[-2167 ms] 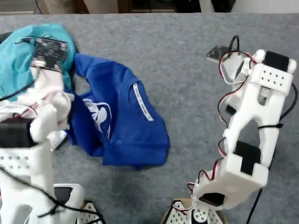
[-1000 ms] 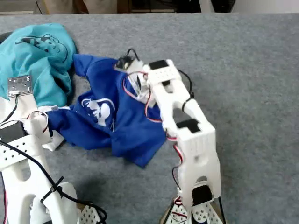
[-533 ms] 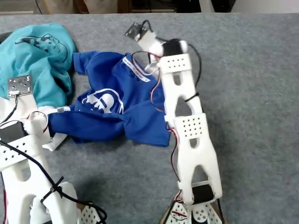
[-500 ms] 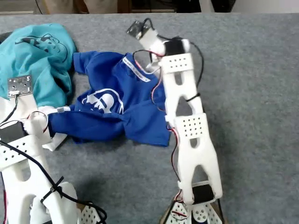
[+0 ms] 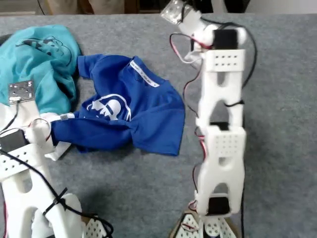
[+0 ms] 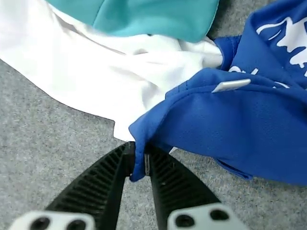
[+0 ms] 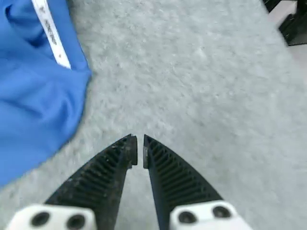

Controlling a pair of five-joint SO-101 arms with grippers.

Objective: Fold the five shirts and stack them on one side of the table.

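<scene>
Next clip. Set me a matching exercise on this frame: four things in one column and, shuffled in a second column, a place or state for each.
Things
1. left gripper
2. right gripper
3. teal shirt
4. white shirt

Places or states
A. partly under other shirts
B. over bare table, holding nothing
C. clamped on an edge of the blue shirt
D. bunched at the table's far left

Pairs: 1-C, 2-B, 3-D, 4-A
</scene>
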